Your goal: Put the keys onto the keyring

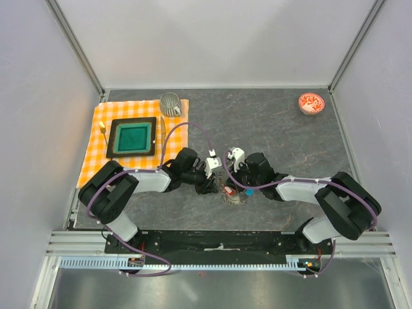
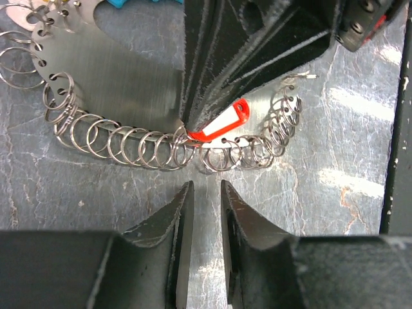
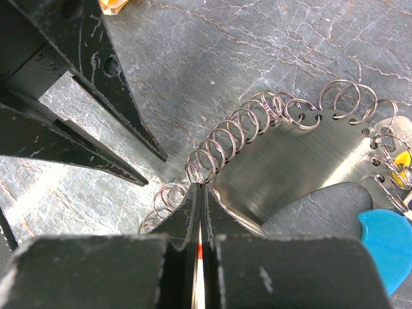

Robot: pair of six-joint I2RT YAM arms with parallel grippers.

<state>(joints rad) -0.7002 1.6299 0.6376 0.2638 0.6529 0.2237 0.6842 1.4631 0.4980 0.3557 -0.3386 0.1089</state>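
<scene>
The keyring is a curved silvery metal plate [image 2: 122, 84] edged with many small wire rings [image 2: 138, 145] and carrying a blue tag [image 3: 386, 244]. It lies on the grey table between the arms [image 1: 235, 197]. A key tag with a red rim and white face [image 2: 220, 122] sits at the ring row. My right gripper [image 3: 201, 188] is shut on this tag, and a red sliver shows between its fingers. My left gripper [image 2: 206, 187] faces it, narrowly open and empty, with its tips just short of the rings. A yellow key head [image 3: 402, 159] hangs on the plate's far end.
An orange checked cloth [image 1: 96, 138] at the back left holds a black tray with a green inside [image 1: 133, 137], a metal mug [image 1: 170, 103] and yellow-handled cutlery [image 1: 103, 132]. A red-and-white bowl [image 1: 311, 103] stands at the back right.
</scene>
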